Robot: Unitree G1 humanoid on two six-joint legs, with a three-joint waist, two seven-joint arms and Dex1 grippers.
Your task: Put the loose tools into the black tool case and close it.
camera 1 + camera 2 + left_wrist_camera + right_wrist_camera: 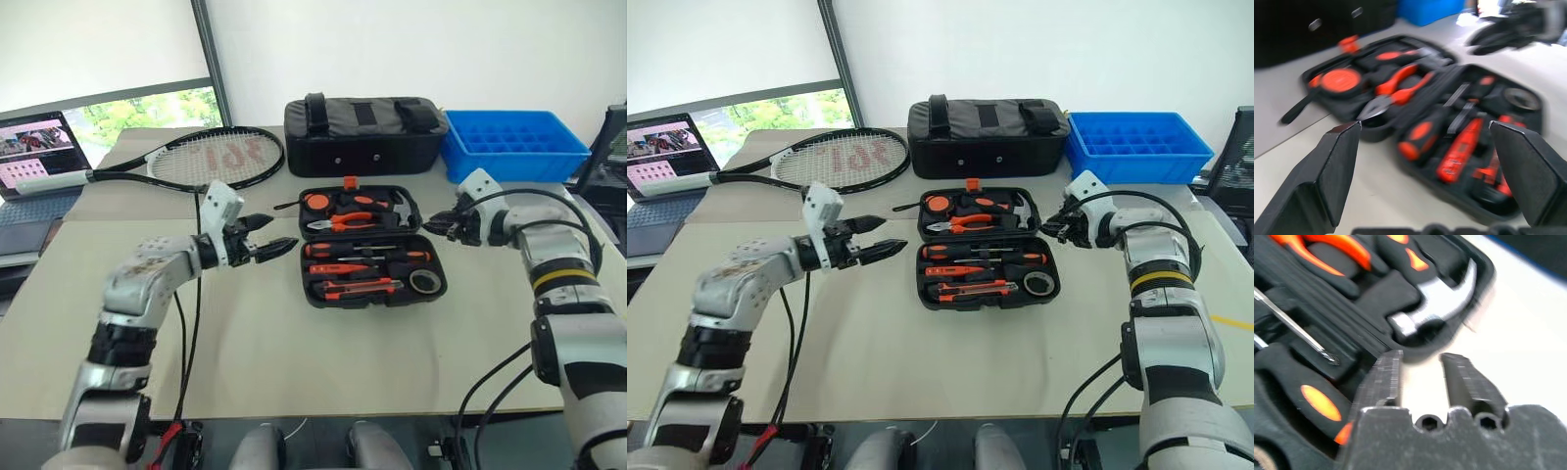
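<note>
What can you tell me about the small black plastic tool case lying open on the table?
The small black moulded-plastic tool case lies open flat on the beige table, both halves up, an orange latch at its far edge. Orange-and-black tools sit in its shaped slots: pliers, a hammer, screwdrivers, a utility knife, a tape roll. Neither gripper touches it.

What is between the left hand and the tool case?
Nothing. In the left eye view, just bare table lies between the open left hand and the open tool case.
</note>
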